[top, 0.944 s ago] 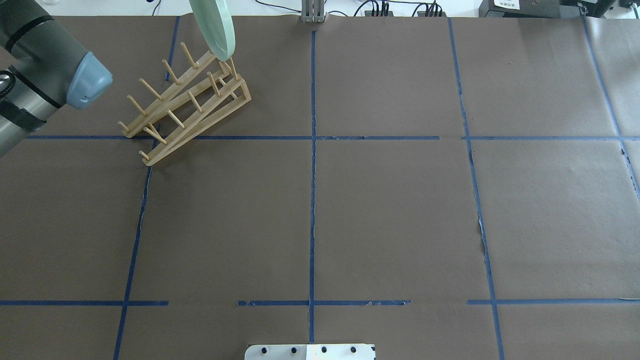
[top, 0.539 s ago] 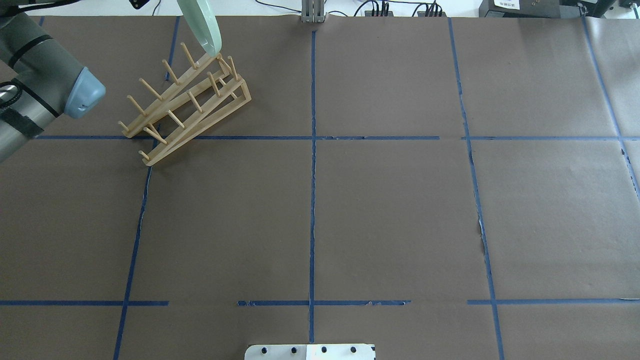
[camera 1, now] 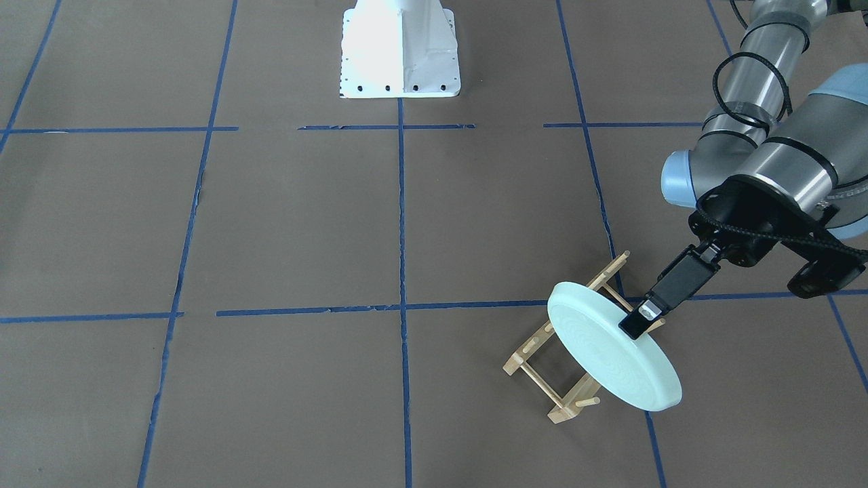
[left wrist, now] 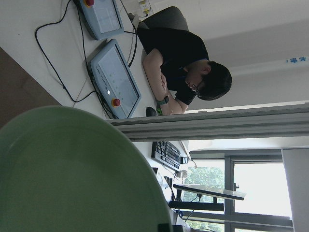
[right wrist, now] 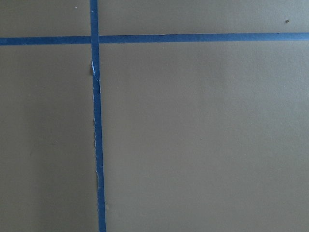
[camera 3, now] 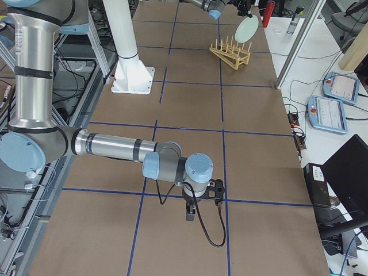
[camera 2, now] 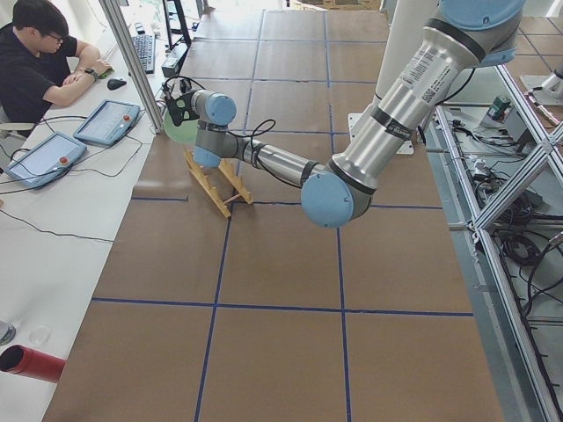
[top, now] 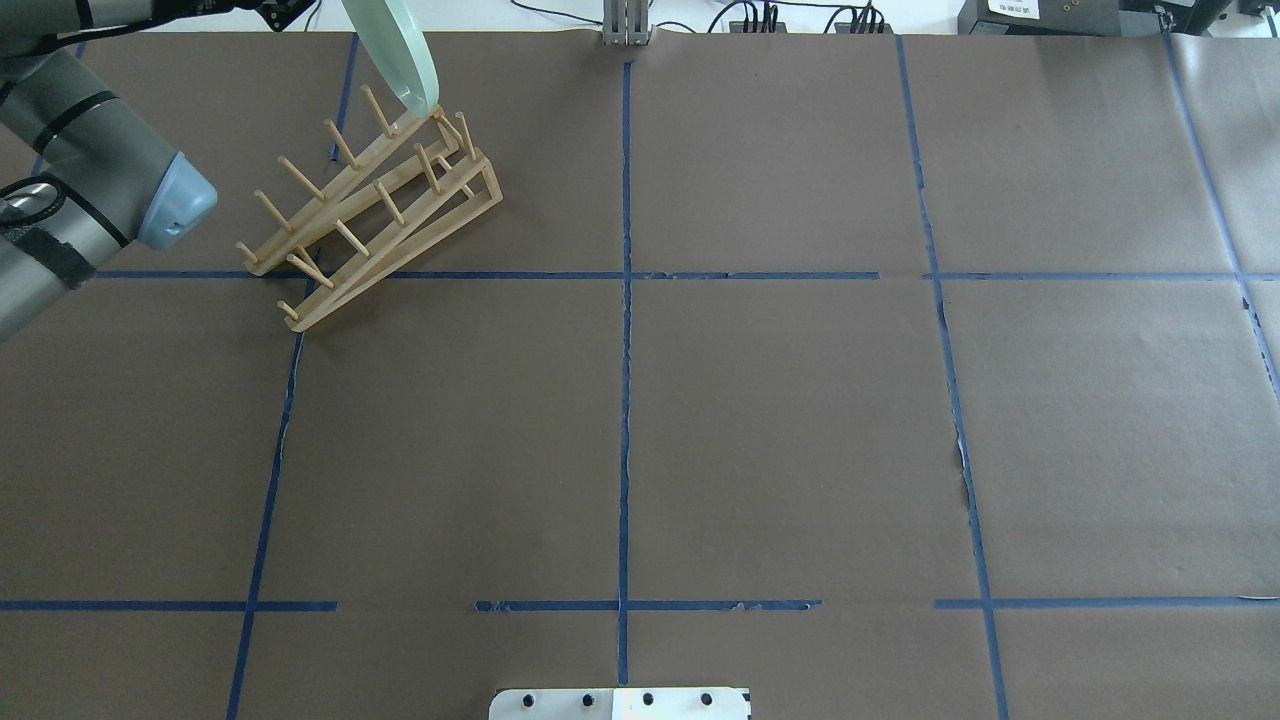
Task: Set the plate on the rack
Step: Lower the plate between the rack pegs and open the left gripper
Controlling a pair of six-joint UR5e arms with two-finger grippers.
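The pale mint-green plate (camera 1: 610, 359) is held tilted on edge over the wooden rack (camera 1: 536, 376), near its far end in the overhead view. My left gripper (camera 1: 641, 325) is shut on the plate's upper rim. In the overhead view the plate's lower edge (top: 400, 60) sits just above the rack's (top: 370, 215) end pegs; I cannot tell if they touch. The plate fills the lower left of the left wrist view (left wrist: 72, 174). My right gripper (camera 3: 191, 214) hangs low over the table in the exterior right view; I cannot tell if it is open or shut.
The rack stands at an angle at the table's far left, near its edge. Beyond that edge a seated operator (camera 2: 40, 61) and teach pendants (camera 2: 110, 119) are at a white desk. The white robot base (camera 1: 399, 47) stands at the table's near side.
The plate has moved slightly left in the overhead view, still over the rack's end pegs. The left arm's elbow has shifted a little. The rack has not moved.
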